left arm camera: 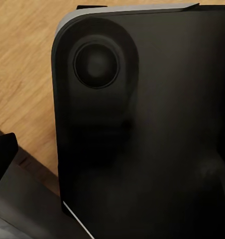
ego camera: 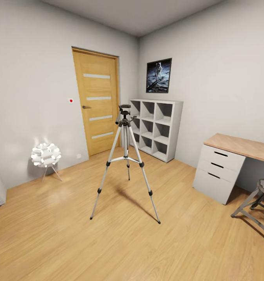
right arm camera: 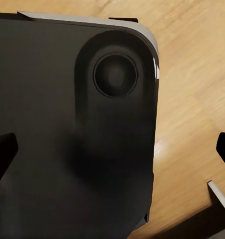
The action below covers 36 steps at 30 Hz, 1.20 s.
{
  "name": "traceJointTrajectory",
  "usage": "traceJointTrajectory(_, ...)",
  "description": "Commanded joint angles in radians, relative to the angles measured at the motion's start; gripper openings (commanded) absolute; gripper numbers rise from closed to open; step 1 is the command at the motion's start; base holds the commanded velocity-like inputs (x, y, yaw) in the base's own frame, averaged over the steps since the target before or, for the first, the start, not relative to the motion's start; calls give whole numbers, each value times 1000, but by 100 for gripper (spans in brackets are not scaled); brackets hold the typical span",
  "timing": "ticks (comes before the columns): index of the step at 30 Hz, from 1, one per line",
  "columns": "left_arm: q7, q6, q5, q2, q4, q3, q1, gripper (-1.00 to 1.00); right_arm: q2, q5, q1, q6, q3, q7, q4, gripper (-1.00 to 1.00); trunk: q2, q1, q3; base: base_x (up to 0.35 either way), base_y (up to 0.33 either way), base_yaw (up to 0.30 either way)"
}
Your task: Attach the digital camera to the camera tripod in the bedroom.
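In the middle of the bedroom floor point(ego camera: 69, 242), seen from the head, your tripod point(ego camera: 125, 164) stands upright on three spread legs, its long axis vertical, with the black head point(ego camera: 124, 113) at the top and nothing mounted on it. Behind it are the door point(ego camera: 96, 101) and the shelves point(ego camera: 155, 128); a desk point(ego camera: 241, 146) with drawers sits to the right, a globe lamp point(ego camera: 46, 155) to the left. The camera is not among these, so you must find it first. The tripod lies straight ahead and roughly centred, so neither arm looks the nearer. At the left wrist, a dark robot panel point(left arm camera: 157, 134) sits close before the lens over wooden floor, with one dark finger tip point(left arm camera: 3, 154) at the edge; you cannot tell whether the fingers are apart. At the right wrist, a like panel point(right arm camera: 67, 134) fills the near ground, and dark finger tips point(right arm camera: 2, 154) at both edges suggest the fingers stand apart, holding nothing.
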Motion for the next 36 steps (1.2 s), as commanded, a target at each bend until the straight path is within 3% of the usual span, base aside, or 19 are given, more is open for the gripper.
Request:
traceJointTrajectory(1,0,-2,0,0,-1,1,0,100,0,1,0,-3,1,0,0,100,0,0,-1,0,0,0)
traceJointTrajectory(7,0,-2,4,0,-1,1,0,100,0,3,0,-3,1,0,0,100,0,0,-1,0,0,0)
traceJointTrajectory(19,-2,0,55,1,-1,-1,0,100,4,4,0,-2,1,0,0,100,0,0,-1,88,0,0)
traceJointTrajectory(30,-2,0,60,1,-1,-1,0,100,6,5,0,1,2,1,0,100,0,0,-1,281,0,2)
traceJointTrajectory(36,-2,0,60,1,-1,-1,0,100,5,7,0,3,2,2,0,100,0,0,-1,97,0,188)
